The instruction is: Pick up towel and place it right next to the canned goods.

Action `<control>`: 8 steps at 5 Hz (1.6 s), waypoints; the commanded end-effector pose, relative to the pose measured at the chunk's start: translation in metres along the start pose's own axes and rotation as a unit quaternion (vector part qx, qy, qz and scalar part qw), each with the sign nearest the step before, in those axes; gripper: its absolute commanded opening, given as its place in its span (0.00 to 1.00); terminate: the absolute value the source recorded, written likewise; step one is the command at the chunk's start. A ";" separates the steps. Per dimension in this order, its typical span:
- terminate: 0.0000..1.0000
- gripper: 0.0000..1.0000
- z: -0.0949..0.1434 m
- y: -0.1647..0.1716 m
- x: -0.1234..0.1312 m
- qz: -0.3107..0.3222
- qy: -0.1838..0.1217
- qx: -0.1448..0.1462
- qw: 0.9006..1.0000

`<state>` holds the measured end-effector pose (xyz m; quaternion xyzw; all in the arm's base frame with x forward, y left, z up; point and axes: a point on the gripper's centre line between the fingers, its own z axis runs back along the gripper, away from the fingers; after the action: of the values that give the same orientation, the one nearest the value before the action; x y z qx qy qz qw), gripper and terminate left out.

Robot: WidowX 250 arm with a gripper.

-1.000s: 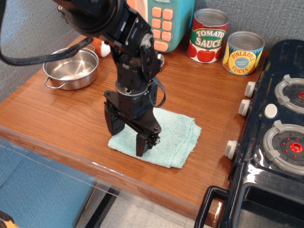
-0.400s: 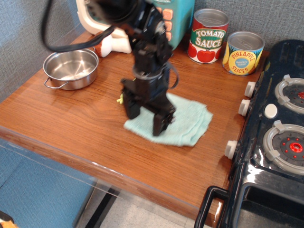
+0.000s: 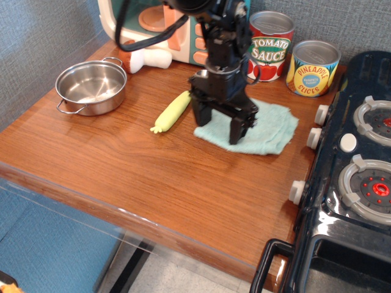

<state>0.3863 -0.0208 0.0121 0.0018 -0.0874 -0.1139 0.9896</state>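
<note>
Observation.image shows the gripper [image 3: 222, 125] in the upper middle of the frame, pointing down onto the left part of the towel [image 3: 266, 129], which lies flat on the worktop [image 3: 122, 177] a little below the canned goods [image 3: 292, 56] at the upper right. Its two dark fingers [image 3: 235, 130] stand spread apart with their tips on or just above the cloth; whether they pinch any fabric between them I cannot tell, since no fold rises into the gap.

Judging by the layout, the step in hand is bringing the towel up beside the tins. To do it well, the cloth should finish touching or just beside the tins, so travel should head toward the upper right and stop short of knocking the tomato sauce can [image 3: 269, 46]. Keep the far edge from bunching against the stove [image 3: 360, 159] at right. The yellow-handled spoon to the left is well out of the path.
</note>
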 end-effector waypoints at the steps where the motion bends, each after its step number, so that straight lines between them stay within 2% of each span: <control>1: 0.00 1.00 0.010 0.000 0.021 0.003 -0.026 -0.004 1.000; 2: 0.00 1.00 0.023 -0.001 0.029 -0.002 -0.033 -0.008 0.999; 3: 0.00 1.00 0.052 -0.004 0.042 -0.017 -0.043 -0.005 0.999; 4: 0.00 1.00 0.081 -0.009 0.054 -0.024 -0.058 0.010 0.998; 5: 0.00 1.00 0.094 -0.006 0.052 -0.020 -0.063 0.022 0.998; 7: 0.00 1.00 0.102 0.005 0.033 0.008 -0.034 0.054 0.998; 8: 0.00 1.00 0.102 0.005 0.033 0.008 -0.034 0.054 0.998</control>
<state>0.4055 -0.0258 0.0911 0.0489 -0.0949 -0.1051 0.9887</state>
